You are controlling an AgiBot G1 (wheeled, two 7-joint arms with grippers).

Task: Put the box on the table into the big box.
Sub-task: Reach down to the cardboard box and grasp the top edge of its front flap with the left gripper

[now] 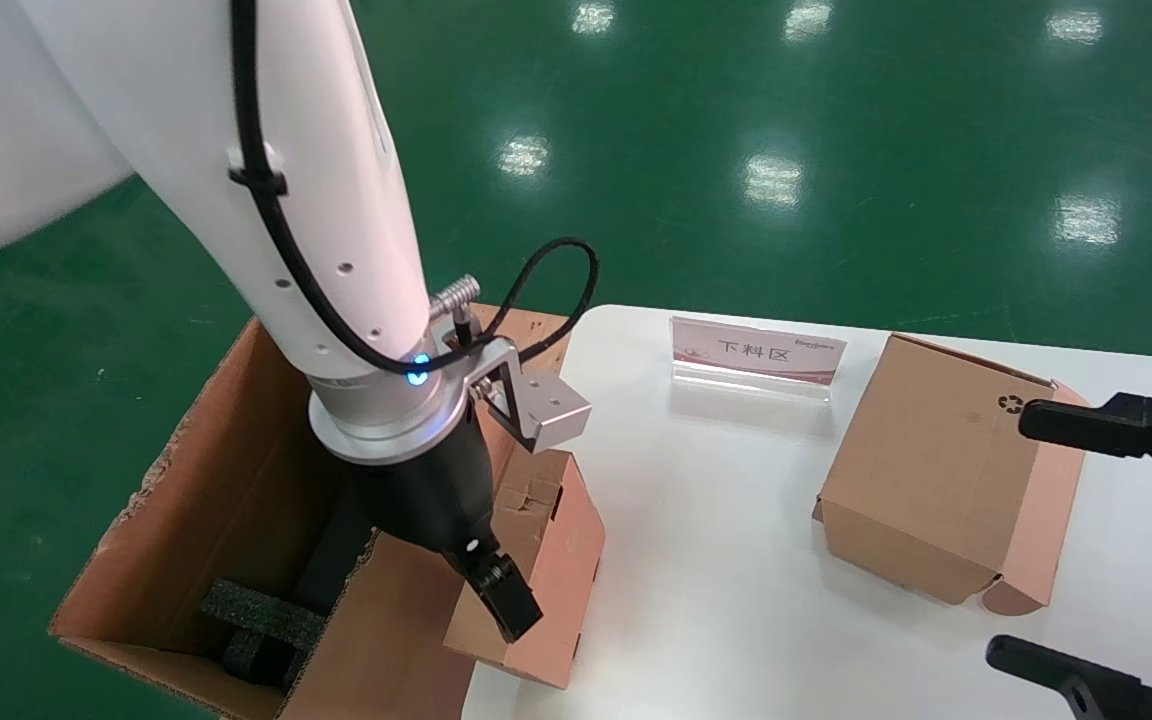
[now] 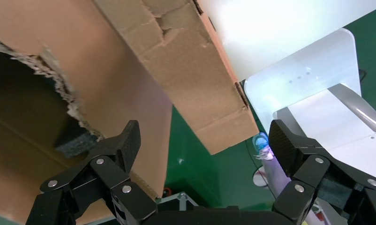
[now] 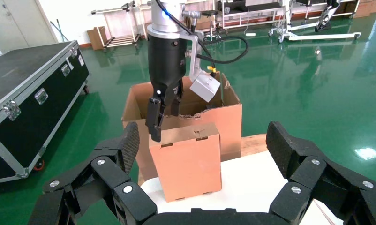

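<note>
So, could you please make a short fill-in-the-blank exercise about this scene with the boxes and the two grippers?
1. The left gripper hangs over the small box with its fingers ____.
2. The small box stands at the table edge, beside the ____ box.
3. The black blocks inside the big box are made of ____.
4. The other box, near the right gripper, carries a black ____ symbol.

Missing words: open; big; foam; recycling
</note>
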